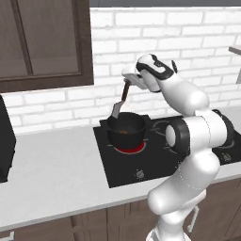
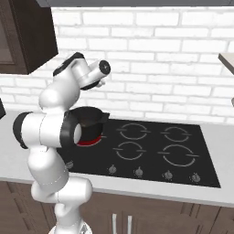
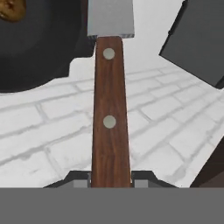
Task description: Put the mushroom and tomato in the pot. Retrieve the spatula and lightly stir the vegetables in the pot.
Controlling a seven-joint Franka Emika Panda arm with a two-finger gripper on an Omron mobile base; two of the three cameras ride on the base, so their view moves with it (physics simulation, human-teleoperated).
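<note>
The spatula [image 1: 120,100] is clenched by its handle in the jaws of the gripper [image 3: 111,178], its blade hanging at the rim of the one pot [image 1: 126,128] on the lit left near burner. Stirring is best done gently, the blade lowered in clear of the wall. One orange-brown vegetable lump [image 3: 12,9] can be counted.

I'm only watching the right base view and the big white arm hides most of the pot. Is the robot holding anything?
Observer: Yes. The gripper is shut on the spatula, holding it by its brown handle.
Operator: Where is the blade?
Observer: In the left base view it hangs at the rim of the pot, not down inside.
Operator: Anything in the pot?
Observer: An orange-brown vegetable lump lies on the bottom.
</note>
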